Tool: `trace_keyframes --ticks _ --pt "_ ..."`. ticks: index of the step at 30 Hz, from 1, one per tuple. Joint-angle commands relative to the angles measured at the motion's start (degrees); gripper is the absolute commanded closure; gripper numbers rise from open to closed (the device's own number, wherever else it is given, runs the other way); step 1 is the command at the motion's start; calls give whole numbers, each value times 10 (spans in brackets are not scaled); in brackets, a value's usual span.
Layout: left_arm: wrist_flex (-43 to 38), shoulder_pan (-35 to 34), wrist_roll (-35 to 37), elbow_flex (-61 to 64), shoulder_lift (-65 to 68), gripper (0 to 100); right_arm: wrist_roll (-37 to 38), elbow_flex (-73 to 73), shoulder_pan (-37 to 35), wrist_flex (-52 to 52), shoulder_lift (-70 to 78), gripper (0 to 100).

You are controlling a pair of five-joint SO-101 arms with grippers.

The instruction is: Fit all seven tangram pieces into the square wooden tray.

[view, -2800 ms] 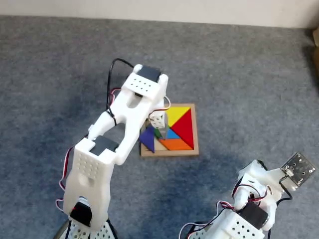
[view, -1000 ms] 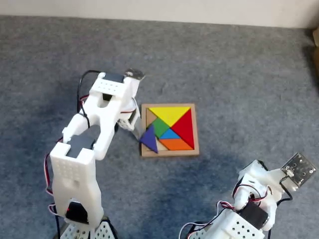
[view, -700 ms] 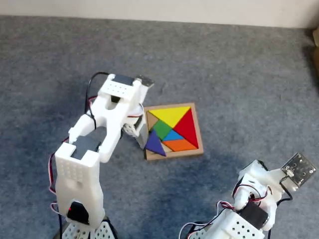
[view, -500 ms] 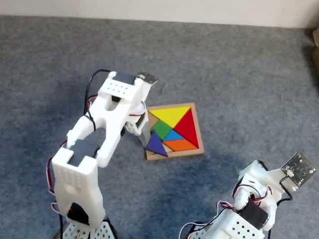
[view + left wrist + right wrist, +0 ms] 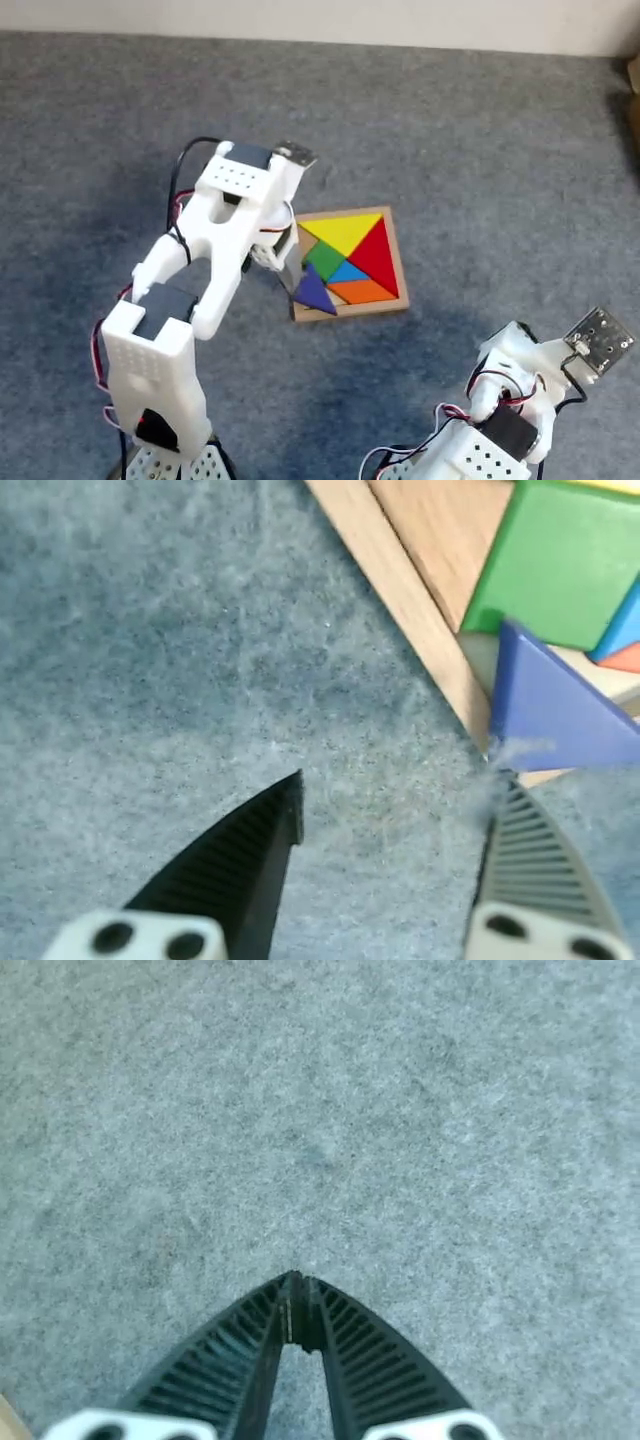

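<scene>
Carpet [image 5: 500, 130] | tray [image 5: 352, 309] turned askew | purple triangle [image 5: 312, 291] overhangs | left pincer [image 5: 400, 790] spread

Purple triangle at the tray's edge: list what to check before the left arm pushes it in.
1. Purple triangular wooden piece seated: not ok; it lies across the rim of the square wooden tray, one tip outside.
2. Left hand open: ok; jaws apart, empty, over the grey carpet beside that tip.
3. Grey fingertip touching the piece: cannot tell.
4. Other pieces flat: ok; yellow triangle, red triangle, green square, blue triangle, orange piece sit inside.
5. Seven pieces present: cannot tell; six colours show.
6. Right hand clear: ok; shut over carpet, away from the tray.
</scene>
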Motion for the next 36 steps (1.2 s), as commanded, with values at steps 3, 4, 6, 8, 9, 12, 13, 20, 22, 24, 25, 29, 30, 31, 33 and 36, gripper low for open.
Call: trace_keyframes --ticks 3,4,6,8,9,12,13,20,22,24,25,29,30,31,33,36 --pt "4 39 127 -65 -24 713 8 72 4 -17 -1 994" --pt "3 44 140 -74 -22 713 8 72 4 -17 -1 994" --pt "-17 53 157 -81 -22 713 8 72 4 -17 -1 994" --pt "-52 56 173 -73 -22 713 8 72 4 -17 -1 994" --pt "-69 56 180 -66 -22 713 8 72 4 -17 -1 994" --pt "-109 54 196 -44 -22 711 8 72 4 -17 -1 994" --pt "-119 54 195 -37 -22 711 8 72 4 -17 -1 994" --pt "-134 51 193 -14 -22 710 8 72 4 -17 -1 994" --pt "-135 51 193 -7 -22 710 8 72 4 -17 -1 994" --pt "-135 50 193 -1 -22 711 8 72 4 -17 -1 994" --pt "-134 50 193 1 -22 712 8 72 4 -17 -1 994" --pt "-131 36 193 7 -22 712 8 72 4 -17 -1 994" --pt "-131 30 193 7 -22 712 8 72 4 -17 -1 994" --pt "-131 23 193 7 -22 712 8 72 4 -17 -1 994" --pt "-131 11 193 7 -22 712 8 72 4 -17 -1 994" --pt "-130 1 173 7 -22 712 8 72 4 -17 -1 994"
